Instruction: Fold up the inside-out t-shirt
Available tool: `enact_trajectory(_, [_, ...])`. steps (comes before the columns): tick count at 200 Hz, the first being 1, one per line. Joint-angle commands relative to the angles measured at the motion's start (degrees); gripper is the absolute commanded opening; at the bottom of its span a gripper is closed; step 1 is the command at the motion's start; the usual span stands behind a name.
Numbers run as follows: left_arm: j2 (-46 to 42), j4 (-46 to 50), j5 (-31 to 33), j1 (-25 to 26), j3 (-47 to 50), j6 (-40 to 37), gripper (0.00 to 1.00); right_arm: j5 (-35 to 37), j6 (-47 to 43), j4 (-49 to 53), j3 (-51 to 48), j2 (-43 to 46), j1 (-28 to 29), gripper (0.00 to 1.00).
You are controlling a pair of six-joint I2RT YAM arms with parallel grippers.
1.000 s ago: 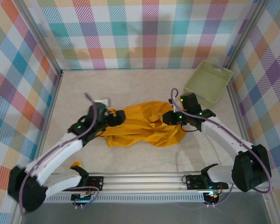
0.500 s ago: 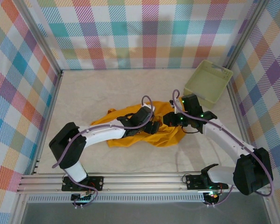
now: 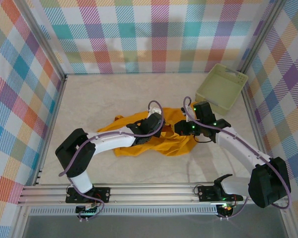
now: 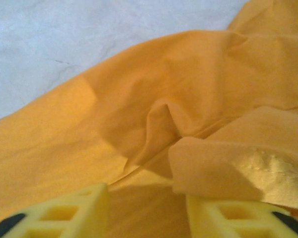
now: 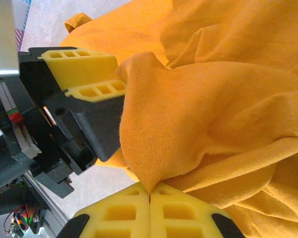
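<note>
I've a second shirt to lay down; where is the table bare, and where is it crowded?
Bare: the far strip between shirt and back wall, left of the basket; also along the left wall. Crowded: the middle, where left gripper and right gripper meet.

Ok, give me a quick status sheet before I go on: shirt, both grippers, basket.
shirt: bunched in a crumpled heap mid-table, not yet folded
left gripper: jaws apart, low over the shirt's folds, one fold lying across a finger
right gripper: shut, pinching a ridge of the shirt
grippers: close together over the right half of the heap
basket: far right corner, apart from the shirt
</note>
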State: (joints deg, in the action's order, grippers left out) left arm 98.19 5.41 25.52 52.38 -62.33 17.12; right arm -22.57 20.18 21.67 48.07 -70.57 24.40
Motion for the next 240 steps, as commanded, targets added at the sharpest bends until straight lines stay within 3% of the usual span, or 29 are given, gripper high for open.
enact_trajectory(1, [-1.76, -1.71, 1.37, 0.27, -0.43, -0.19, 0.34, 0.56, 0.5, -0.57, -0.08, -0.34, 0.13, 0.0])
enact_trajectory(67, [-2.38, -3.05, -1.75, 0.31, -0.18, -1.38, 0.0, 4.83, 0.52, 1.15, 0.4, -0.77, 0.04, 0.04])
enact_trajectory(91, [-3.87, -3.42, -3.08, 0.33, 1.19, -1.97, 0.0, 6.0, -0.03, 1.66, 0.51, -0.71, -1.33, 0.08])
enact_trajectory(104, [-5.7, -4.83, -4.55, 0.27, 3.08, -1.83, 0.0, 6.76, -0.32, 2.68, 1.08, -1.29, -2.6, 0.16])
enact_trajectory(139, [-8.49, -5.97, -8.53, 0.28, 5.97, 0.06, 0.0, 17.83, -1.0, 7.67, 2.59, -2.98, -3.14, 0.33])
enact_trajectory(177, [-6.94, -5.56, -10.95, 0.27, 5.34, 0.84, 0.0, 21.9, -1.84, 10.64, 2.11, 0.73, -1.95, 0.38])
enact_trajectory(201, [-5.99, -4.9, -11.04, 0.28, 4.43, 0.87, 0.0, 25.39, -1.94, 13.84, 2.24, 5.15, 1.44, 0.4])
enact_trajectory(240, [-7.88, -4.38, -8.29, 0.18, 6.06, 1.78, 0.0, 32.19, 2.59, 18.4, 4.37, 6.22, 13.41, 0.43])
